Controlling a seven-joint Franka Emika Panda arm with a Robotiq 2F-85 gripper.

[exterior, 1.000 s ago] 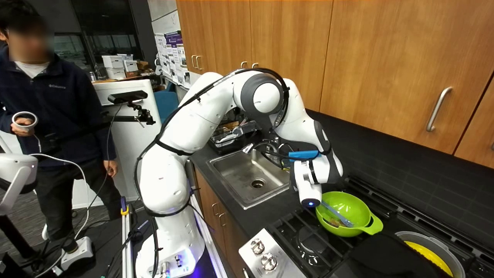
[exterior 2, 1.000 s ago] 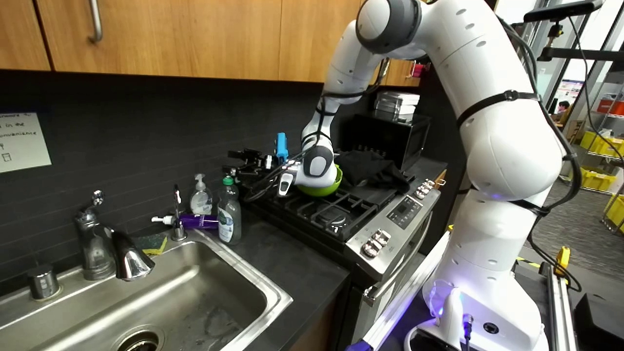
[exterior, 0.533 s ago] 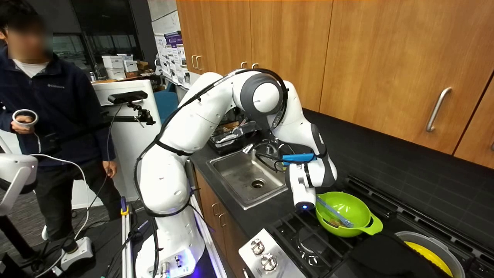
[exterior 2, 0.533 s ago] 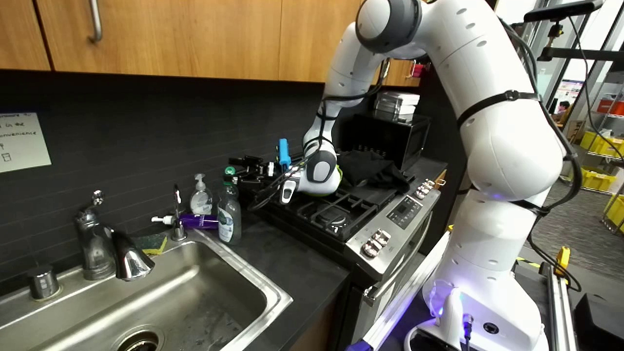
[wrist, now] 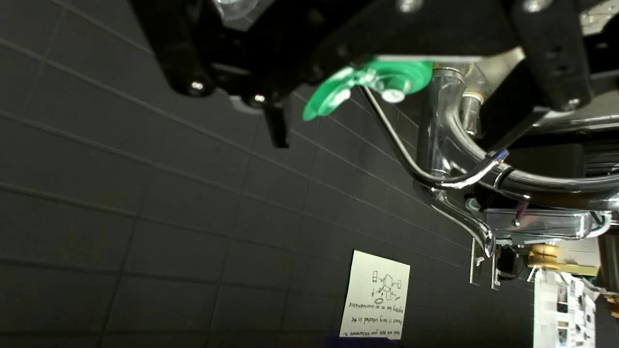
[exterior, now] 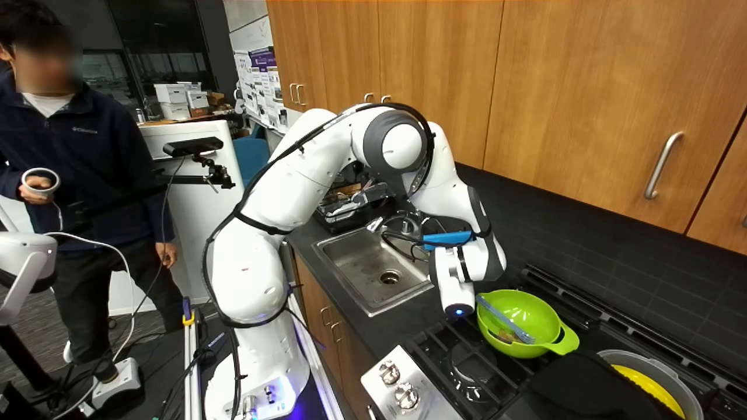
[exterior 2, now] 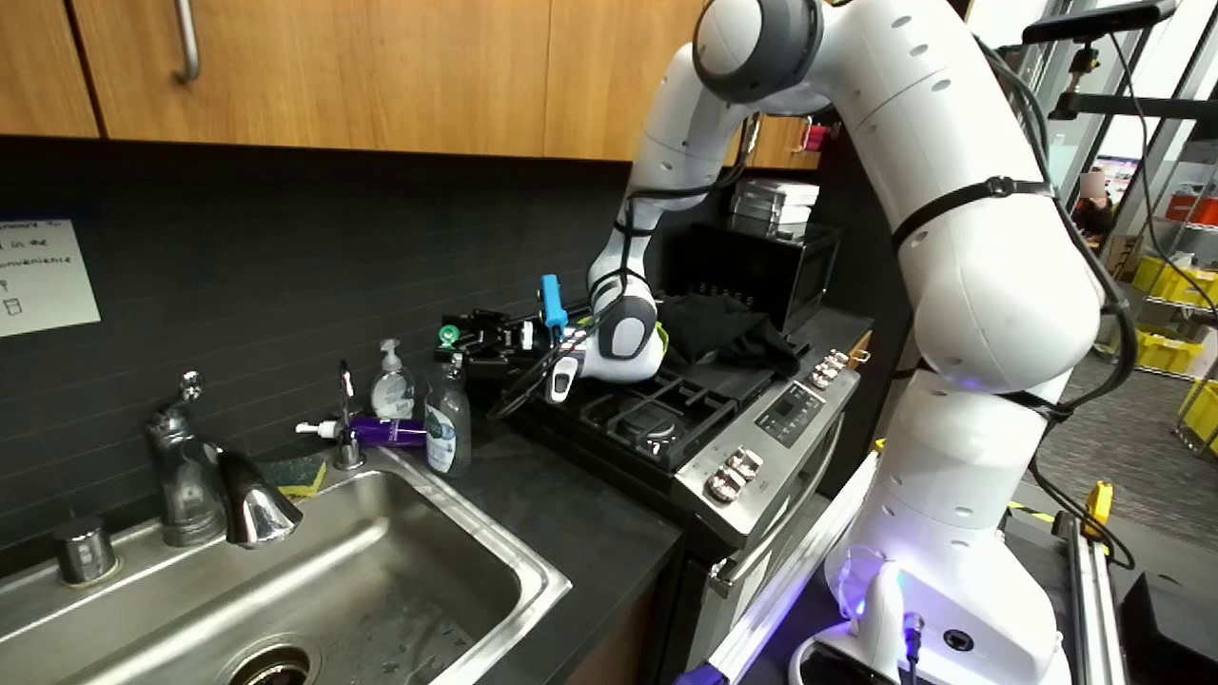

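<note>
My gripper (wrist: 390, 142) comes in from the top of the upside-down wrist view, with its two fingers wide apart. Between them is the green cap (wrist: 411, 72) of a clear soap bottle (exterior 2: 445, 433). The flip lid (wrist: 320, 102) stands open on the wall side, with a white nozzle (wrist: 393, 95) showing. In an exterior view the fingers reach around the green top (exterior 2: 448, 335); contact cannot be told. The bottle stands upright on the counter beside the sink. In an exterior view (exterior: 458, 303) the wrist hides the fingers.
A pump bottle (exterior 2: 393, 385) and a purple bottle (exterior 2: 388, 433) are close by. Faucets (exterior 2: 195, 466) stand at the sink (exterior 2: 514, 571). On the stove are a green bowl (exterior: 543, 315) with a blue utensil (exterior: 505, 318), a black cloth (exterior 2: 723, 328) and a grey pot (exterior: 694, 402).
The gripper has moved lower and toward the sink, so its fingers now surround the bottle's green top. The green round part now shows higher than one second ago. The bottle body has not moved.
</note>
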